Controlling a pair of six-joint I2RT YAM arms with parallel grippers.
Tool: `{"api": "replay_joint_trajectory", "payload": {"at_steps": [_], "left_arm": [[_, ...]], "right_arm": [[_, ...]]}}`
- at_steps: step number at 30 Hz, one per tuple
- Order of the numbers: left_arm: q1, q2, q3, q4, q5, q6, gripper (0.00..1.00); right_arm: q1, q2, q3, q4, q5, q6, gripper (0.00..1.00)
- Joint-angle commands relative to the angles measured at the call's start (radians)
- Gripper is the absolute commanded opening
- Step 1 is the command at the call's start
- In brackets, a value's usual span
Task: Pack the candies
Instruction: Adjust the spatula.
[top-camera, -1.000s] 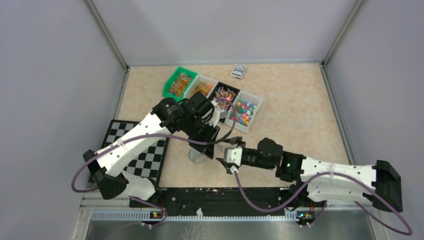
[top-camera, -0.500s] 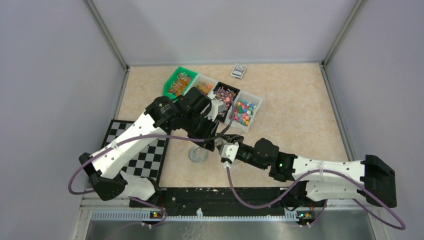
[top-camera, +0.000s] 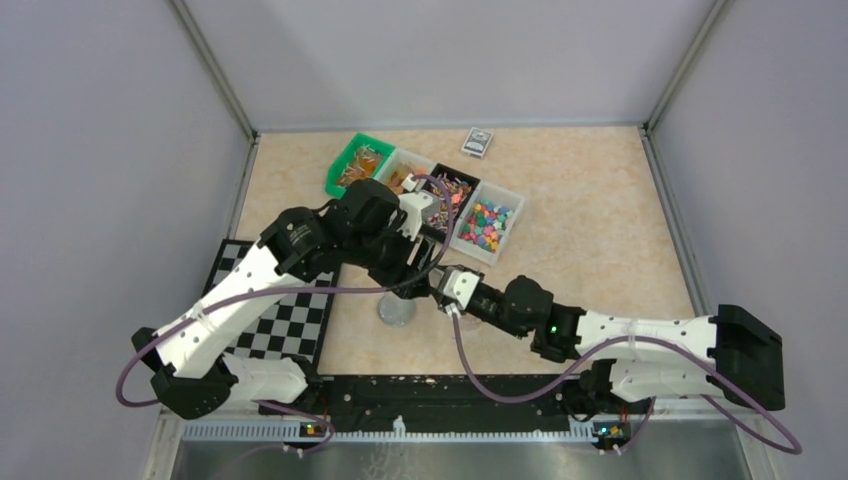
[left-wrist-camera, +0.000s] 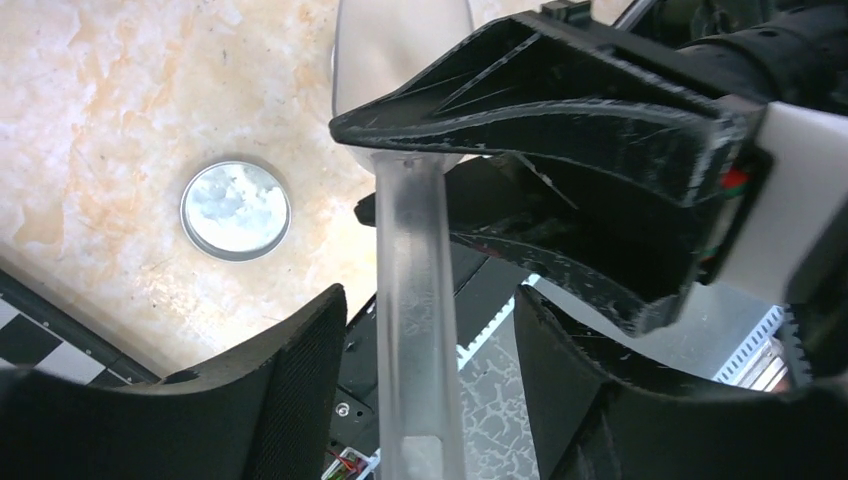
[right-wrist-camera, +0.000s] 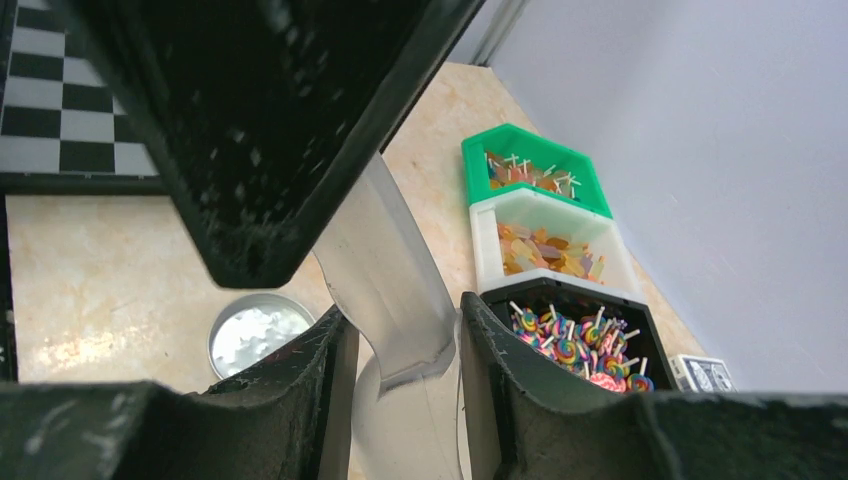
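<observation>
Sitting in row of four bins, candies (top-camera: 486, 222): orange in green bin (right-wrist-camera: 590, 196) and white bin (right-wrist-camera: 484, 245), pink swirls in black bin (right-wrist-camera: 500, 300), mixed in end bin (top-camera: 512, 199). All lie apart from fingers, beyond them. Right gripper (right-wrist-camera: 400, 320) pinching clear plastic strip (left-wrist-camera: 415, 300). Left gripper (left-wrist-camera: 425, 295) has fingers spread, gaps either side of strip. Silver lid (top-camera: 397, 310) just beside grippers, checkered mat (top-camera: 270, 300) left. Widest stretch of tabletop (top-camera: 600, 220) lies right of bins.

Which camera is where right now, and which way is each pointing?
Top external: above and behind the robot, looking down on the table, bins and both arms.
Left wrist: faces down past the left gripper to the lid; the right gripper crosses the top.
Right wrist: faces across the table toward the bins, between its own fingers.
Shared: both wrist views show the lid and clear strip.
</observation>
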Motion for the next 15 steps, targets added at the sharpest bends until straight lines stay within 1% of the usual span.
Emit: {"api": "replay_joint_trajectory", "payload": {"at_steps": [1,5,13,15], "left_arm": [[0.0,-0.047,-0.029,0.06,-0.051,0.044,0.69],[0.0,-0.074,-0.063,0.109,-0.051,0.054,0.69],[0.0,-0.063,-0.092,0.123,-0.062,0.053,0.59],[0.0,-0.07,-0.1,0.138,-0.067,0.05,0.59]], "right_arm": [[0.01,0.004,0.044,0.099,0.031,0.098,0.0],[0.009,0.016,0.052,0.106,0.026,0.12,0.0],[0.009,0.025,0.059,0.117,0.035,0.148,0.0],[0.009,0.028,0.061,0.118,0.04,0.16,0.0]]}}
